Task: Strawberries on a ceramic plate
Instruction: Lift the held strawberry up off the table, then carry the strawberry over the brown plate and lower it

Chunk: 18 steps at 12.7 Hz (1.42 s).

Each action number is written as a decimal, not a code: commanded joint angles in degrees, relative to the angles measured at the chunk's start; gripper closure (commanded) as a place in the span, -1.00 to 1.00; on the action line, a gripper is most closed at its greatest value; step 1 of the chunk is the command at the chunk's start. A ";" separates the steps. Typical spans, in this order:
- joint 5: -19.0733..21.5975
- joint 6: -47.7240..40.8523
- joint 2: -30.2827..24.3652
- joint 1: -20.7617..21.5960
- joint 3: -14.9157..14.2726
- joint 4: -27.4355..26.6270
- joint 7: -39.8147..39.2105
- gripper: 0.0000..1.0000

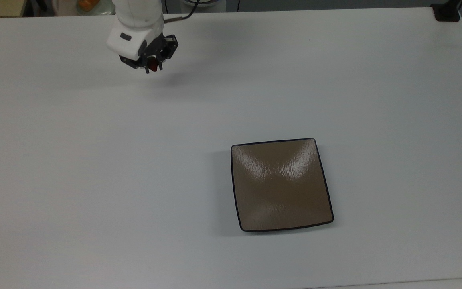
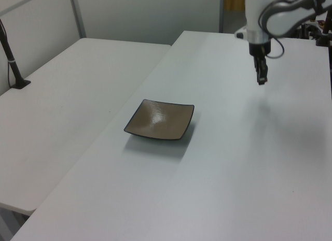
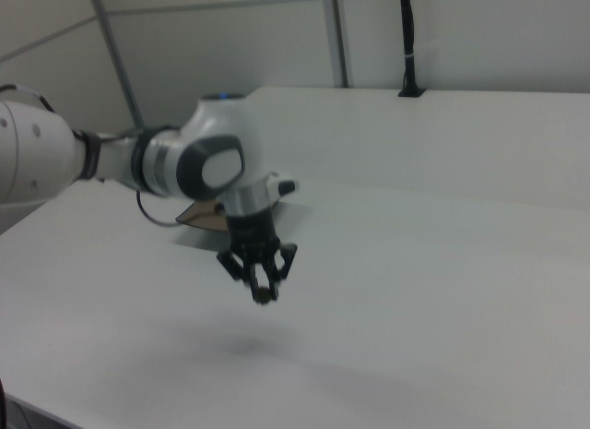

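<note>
Lighting is bright, even and overhead. The white tabletop (image 1: 94, 180) reads slightly grey toward its near edge in the top view. The plate (image 1: 282, 184) carries two streaks of glare and casts a soft shadow along its side. A faint, diffuse shadow lies under the gripper (image 3: 262, 291). The right view is soft and hazy.

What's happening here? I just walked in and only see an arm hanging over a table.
A white robot arm is carrying a small red strawberry pinched in its gripper. The gripper hangs above the white table, clear of the surface, with its shadow on the tabletop beneath it in the right view. The square brown ceramic plate sits bare, well off toward the top view's lower right. So the strawberry is picked up but not yet brought over to the plate.
</note>
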 commanded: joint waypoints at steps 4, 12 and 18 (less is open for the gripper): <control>8.69 -17.00 0.35 0.98 0.02 19.67 -0.23 0.78; 11.78 -12.48 5.96 7.56 1.87 27.51 12.93 0.77; 10.99 15.38 15.45 13.01 3.18 26.99 31.49 0.72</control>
